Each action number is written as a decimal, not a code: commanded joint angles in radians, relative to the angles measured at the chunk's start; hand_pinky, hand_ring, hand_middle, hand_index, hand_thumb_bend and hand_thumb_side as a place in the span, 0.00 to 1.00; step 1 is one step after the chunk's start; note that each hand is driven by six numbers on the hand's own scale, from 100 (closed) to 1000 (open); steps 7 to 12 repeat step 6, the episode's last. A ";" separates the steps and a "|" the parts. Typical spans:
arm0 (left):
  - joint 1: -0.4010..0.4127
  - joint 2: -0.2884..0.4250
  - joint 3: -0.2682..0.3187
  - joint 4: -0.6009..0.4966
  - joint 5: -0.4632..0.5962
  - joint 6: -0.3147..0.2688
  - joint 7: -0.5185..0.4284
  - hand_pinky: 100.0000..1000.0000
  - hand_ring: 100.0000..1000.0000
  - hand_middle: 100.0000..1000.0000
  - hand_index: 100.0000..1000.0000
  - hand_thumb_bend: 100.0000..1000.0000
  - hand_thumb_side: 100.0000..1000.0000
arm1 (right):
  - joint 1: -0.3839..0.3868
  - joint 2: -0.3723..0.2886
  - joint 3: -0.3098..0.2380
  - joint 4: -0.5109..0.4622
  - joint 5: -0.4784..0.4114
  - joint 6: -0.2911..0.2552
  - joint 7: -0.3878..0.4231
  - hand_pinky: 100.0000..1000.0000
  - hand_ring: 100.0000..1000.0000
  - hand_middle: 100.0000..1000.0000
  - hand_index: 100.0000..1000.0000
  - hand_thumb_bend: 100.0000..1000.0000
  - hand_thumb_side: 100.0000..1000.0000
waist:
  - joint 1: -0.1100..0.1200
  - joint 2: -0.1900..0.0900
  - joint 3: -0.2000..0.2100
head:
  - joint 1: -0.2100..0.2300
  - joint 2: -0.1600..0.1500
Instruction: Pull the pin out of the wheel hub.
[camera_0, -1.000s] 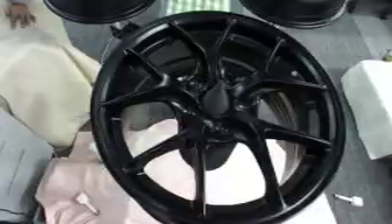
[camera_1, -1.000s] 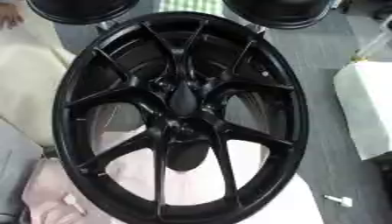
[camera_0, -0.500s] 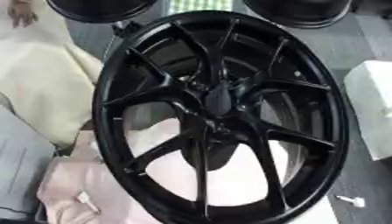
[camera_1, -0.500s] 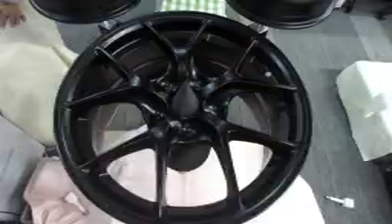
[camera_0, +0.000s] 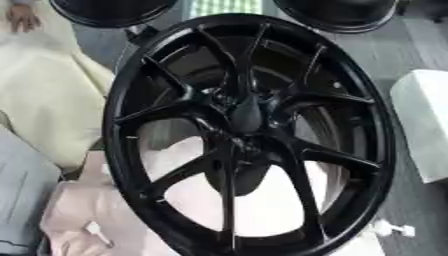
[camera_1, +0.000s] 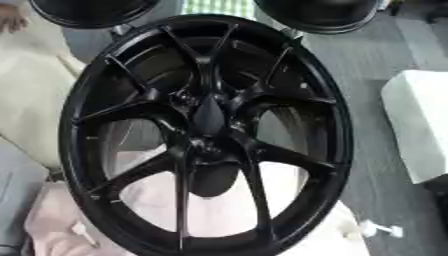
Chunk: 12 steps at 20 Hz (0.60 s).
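Centrally, the black wheel (camera_0: 249, 135) stood tilted over pale pink cloth (camera_0: 87, 210); neither robot hand appeared, so their state was indeterminable.

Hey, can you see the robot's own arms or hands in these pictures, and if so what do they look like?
No robot arm or hand can be made out in either eye view, so there are no colours, cables or markings to describe. The black wheel fills most of the picture, with cream cloth beside it. A dark shape at the right edge of the right eye view is too cut off to identify.
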 joint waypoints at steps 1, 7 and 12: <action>-0.011 0.019 -0.004 -0.009 0.000 0.002 -0.004 0.67 0.47 0.43 0.56 0.82 0.45 | -0.057 0.009 0.052 -0.071 -0.056 -0.016 -0.048 0.87 0.77 0.72 0.74 0.34 0.39 | 0.003 -0.021 0.005 | -0.014 -0.011; -0.015 0.011 -0.009 -0.011 0.000 0.005 -0.008 0.67 0.47 0.43 0.56 0.81 0.45 | -0.186 0.139 0.123 -0.058 -0.142 -0.031 -0.065 0.89 0.75 0.71 0.73 0.26 0.44 | 0.009 -0.021 0.015 | -0.022 -0.017; -0.015 0.011 -0.009 -0.011 0.000 0.005 -0.008 0.67 0.47 0.43 0.56 0.81 0.45 | -0.186 0.139 0.123 -0.058 -0.142 -0.031 -0.065 0.89 0.75 0.71 0.73 0.26 0.44 | 0.009 -0.021 0.015 | -0.022 -0.017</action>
